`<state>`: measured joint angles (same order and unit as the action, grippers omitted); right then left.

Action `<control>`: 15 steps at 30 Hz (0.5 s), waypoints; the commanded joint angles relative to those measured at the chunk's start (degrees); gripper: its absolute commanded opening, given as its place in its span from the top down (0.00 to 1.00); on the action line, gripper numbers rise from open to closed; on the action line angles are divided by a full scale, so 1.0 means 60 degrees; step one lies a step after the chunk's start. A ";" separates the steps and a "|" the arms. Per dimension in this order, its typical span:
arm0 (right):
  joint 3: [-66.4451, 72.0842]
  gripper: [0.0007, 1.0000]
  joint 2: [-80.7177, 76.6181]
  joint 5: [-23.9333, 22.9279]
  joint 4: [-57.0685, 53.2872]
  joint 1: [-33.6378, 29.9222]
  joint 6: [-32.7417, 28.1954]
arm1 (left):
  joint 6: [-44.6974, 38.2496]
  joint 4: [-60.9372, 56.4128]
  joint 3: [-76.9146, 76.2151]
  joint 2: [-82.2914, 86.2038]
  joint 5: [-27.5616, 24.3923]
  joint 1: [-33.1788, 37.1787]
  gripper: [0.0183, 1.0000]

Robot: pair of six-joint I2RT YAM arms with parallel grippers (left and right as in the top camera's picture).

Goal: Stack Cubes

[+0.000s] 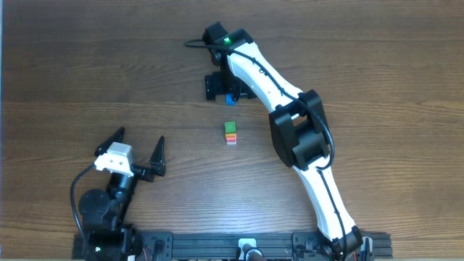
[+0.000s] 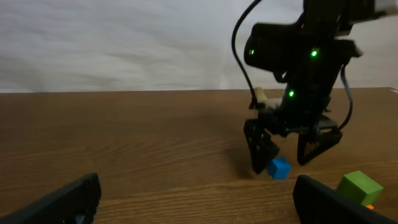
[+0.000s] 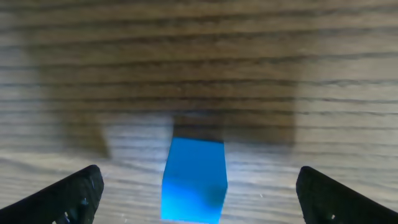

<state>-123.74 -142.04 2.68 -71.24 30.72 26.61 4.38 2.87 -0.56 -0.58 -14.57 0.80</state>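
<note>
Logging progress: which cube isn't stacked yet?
The blue cube, alone on the table, flanked by the open right gripper; the green cube tops the stack nearby.

Robot lab: wooden worktop (image 1: 87, 58), plain wall (image 2: 124, 43)

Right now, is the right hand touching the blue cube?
Apart. The right wrist view shows bare table between the blue cube and each side of the open right hand.

Both arms open-fingered
Stretched far out, the right gripper (image 1: 223, 90) straddles the blue cube (image 1: 230, 99); the left gripper (image 1: 140, 148) sits well apart from it.
</note>
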 commanded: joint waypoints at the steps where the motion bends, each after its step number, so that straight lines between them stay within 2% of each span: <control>1: -0.0175 0.04 -0.0160 0.0117 0.0036 -0.0051 0.0098 | 0.0135 0.0036 0.0036 0.0051 0.0040 0.0029 0.00; 9: -0.0106 0.25 -0.0160 0.0117 0.0011 -0.0022 0.0273 | 0.0135 0.0036 0.0036 0.0051 0.0040 0.0029 0.00; 12: -0.0106 0.45 -0.0160 0.0120 0.0011 0.0022 0.0277 | 0.0135 0.0036 0.0036 0.0051 0.0040 0.0029 0.00; 13: -0.0106 0.56 -0.0160 0.0120 0.0011 0.0055 0.0280 | 0.0135 0.0036 0.0036 0.0051 0.0040 0.0029 0.00; 15: -0.0106 0.68 -0.0160 0.0120 0.0015 0.0076 0.0346 | 0.0135 0.0036 0.0036 0.0051 0.0040 0.0029 0.00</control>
<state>-123.74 -142.45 3.11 -71.26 30.79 28.27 4.38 2.87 -0.56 -0.58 -14.59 0.78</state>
